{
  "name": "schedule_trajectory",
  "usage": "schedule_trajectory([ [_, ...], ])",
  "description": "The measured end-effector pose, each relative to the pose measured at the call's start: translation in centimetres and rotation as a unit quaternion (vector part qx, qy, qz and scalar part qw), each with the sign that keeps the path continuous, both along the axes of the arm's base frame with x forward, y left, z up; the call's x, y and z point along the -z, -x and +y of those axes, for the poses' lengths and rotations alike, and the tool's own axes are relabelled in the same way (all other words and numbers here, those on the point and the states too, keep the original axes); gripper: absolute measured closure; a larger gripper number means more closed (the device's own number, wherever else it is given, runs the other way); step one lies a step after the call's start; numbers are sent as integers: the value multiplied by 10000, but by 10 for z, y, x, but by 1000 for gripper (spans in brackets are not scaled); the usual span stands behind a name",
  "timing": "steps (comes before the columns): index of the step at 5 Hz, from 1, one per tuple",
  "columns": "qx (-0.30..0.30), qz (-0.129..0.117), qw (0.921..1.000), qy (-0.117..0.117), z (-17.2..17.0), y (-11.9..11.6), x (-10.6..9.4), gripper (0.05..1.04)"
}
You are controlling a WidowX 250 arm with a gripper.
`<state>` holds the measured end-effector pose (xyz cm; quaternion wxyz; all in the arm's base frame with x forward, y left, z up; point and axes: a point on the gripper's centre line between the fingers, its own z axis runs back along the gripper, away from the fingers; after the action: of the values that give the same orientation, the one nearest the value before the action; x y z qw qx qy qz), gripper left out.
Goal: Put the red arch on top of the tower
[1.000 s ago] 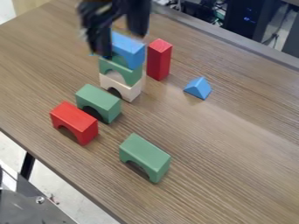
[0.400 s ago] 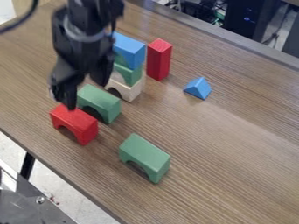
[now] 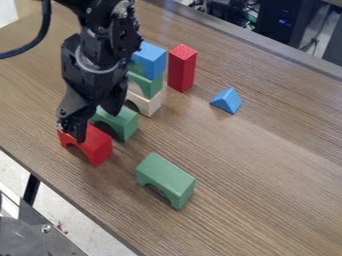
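The black arm (image 3: 100,57) came in from the top of the view, left of the middle, and a dark cable (image 3: 45,25) curved off beside it. Its pincer (image 3: 98,121) hung down with its fingers spread and nothing gripped between them. One finger overlapped the upper-left end of the red arch (image 3: 97,146), and the other showed in front of the green arch next to it; whether either finger touched a block could not be told. The red arch stood on the tabletop (image 3: 260,175), close to its lower-left edge, with its opening downward. It was off the tower. Just beside it, on the tower side, the nearer green arch (image 3: 125,123) stood in much the same direction. Beyond that rose the tower, partly hidden by the arm: a cream arch (image 3: 150,104) at the bottom, a green tower arch (image 3: 150,86) above it, and a blue block (image 3: 153,61) on top. To the right of the tower, near it, a tall red block (image 3: 182,69) stood upright. Farther right lay a blue triangular block (image 3: 227,101). Another green arch, the separate one (image 3: 167,180), stood on its legs well apart from the tower, toward the lower-left edge. Past the upper-right edge were dark computer equipment (image 3: 277,22) and cables.
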<state>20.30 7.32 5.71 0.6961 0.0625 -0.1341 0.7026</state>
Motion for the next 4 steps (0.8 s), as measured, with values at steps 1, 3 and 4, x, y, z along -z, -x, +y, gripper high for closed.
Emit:
schedule_trajectory([
  [1, 0, 35, 10000, 7, 0, 3, 3, 83],
  [3, 70, -1, 9999, 88, 3, 18, 2, 83],
  [4, 147, 39, 9999, 27, 6, 23, 6, 83],
])
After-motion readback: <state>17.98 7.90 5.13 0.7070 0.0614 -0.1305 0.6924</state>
